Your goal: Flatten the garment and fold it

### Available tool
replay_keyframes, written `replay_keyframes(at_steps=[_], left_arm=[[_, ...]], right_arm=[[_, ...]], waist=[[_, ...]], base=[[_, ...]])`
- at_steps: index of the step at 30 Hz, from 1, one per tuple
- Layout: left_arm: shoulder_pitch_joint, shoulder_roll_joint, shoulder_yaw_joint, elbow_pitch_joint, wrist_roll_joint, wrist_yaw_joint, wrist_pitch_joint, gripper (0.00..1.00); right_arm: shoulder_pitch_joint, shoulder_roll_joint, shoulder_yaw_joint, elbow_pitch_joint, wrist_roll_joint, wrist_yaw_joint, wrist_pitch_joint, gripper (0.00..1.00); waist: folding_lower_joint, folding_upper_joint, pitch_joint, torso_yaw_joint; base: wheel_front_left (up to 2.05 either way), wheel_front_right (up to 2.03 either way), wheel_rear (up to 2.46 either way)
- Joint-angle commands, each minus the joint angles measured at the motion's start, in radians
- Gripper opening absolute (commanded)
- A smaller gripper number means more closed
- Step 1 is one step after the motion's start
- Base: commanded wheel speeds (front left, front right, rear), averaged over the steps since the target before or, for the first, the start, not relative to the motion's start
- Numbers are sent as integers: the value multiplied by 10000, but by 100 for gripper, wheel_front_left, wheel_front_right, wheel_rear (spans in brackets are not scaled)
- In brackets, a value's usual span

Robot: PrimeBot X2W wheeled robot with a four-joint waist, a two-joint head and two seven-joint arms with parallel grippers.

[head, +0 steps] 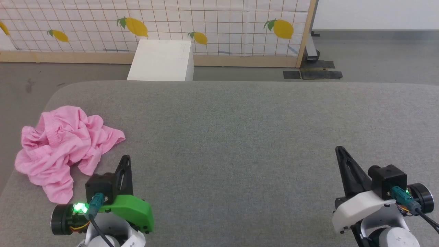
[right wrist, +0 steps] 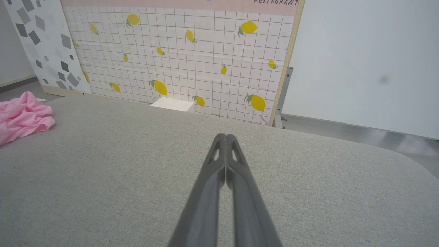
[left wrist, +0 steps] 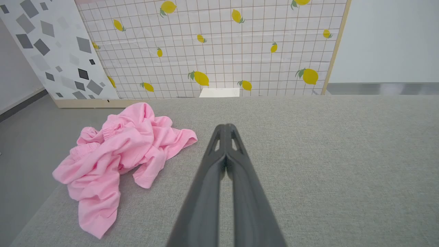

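Note:
The garment (head: 65, 147) is a light-pink crumpled heap near the left edge of the grey padded table (head: 240, 137), one end trailing toward the front. In the left wrist view the garment (left wrist: 120, 154) lies left of my fingertips, its gathered waistband bunched on top. My left gripper (head: 126, 158) hovers just right of the heap, shut and holding nothing; the same tips (left wrist: 225, 127) meet in the wrist view. My right gripper (head: 339, 149) hovers far to the right, shut and empty, tips (right wrist: 225, 136) pressed together. A corner of the garment (right wrist: 24, 116) shows at that view's left edge.
A white box (head: 161, 60) stands on the floor behind the table. A lemon-patterned grid panel (head: 205, 24) with a wooden frame runs along the back. The table's left edge (head: 20, 171) drops off right beside the heap.

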Motion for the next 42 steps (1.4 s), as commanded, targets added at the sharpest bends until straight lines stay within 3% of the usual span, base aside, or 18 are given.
replay_keyframes(at_steps=[1,42], left_arm=[[116,-26,32,-28,126,-11,14,0],[116,-26,32,-28,126,-11,14,0]], right_arm=[[81,28,5,-51,-34,-15,28,0],[81,28,5,-51,-34,-15,28,0]], waist=[[0,0,0,0],[0,0,0,0]], base=[[0,0,0],[0,0,0]])
